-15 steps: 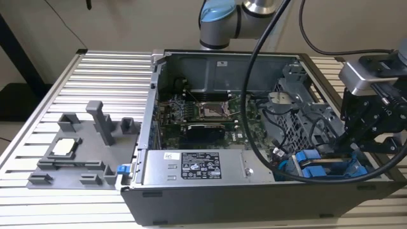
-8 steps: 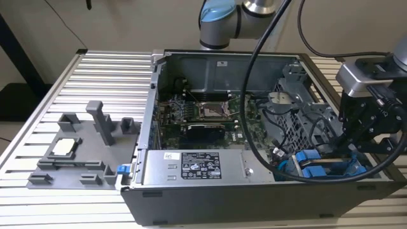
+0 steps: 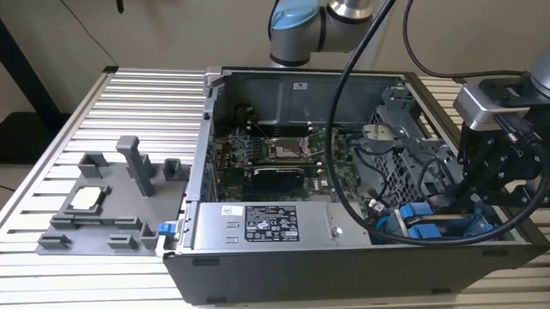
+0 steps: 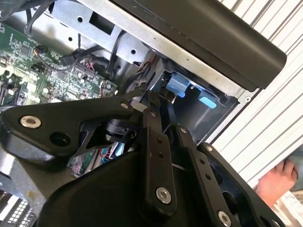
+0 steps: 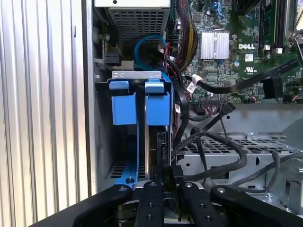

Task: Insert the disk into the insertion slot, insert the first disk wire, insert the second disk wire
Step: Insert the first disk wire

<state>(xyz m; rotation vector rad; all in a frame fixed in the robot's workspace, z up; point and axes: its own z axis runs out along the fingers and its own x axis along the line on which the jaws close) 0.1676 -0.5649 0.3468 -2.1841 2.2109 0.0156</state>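
Gripper (image 5: 169, 174), fingers drawn almost together, pinches the connector end of a disk wire beside the disk (image 5: 158, 142), which stands edge-on inside the insertion slot (image 5: 103, 142) in a corner of the open computer case (image 3: 257, 273).

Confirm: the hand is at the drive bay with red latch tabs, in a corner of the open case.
The latch tabs are blue, not red, as the first wrist view shows. The hand is at the drive bay, in a corner of the open case.
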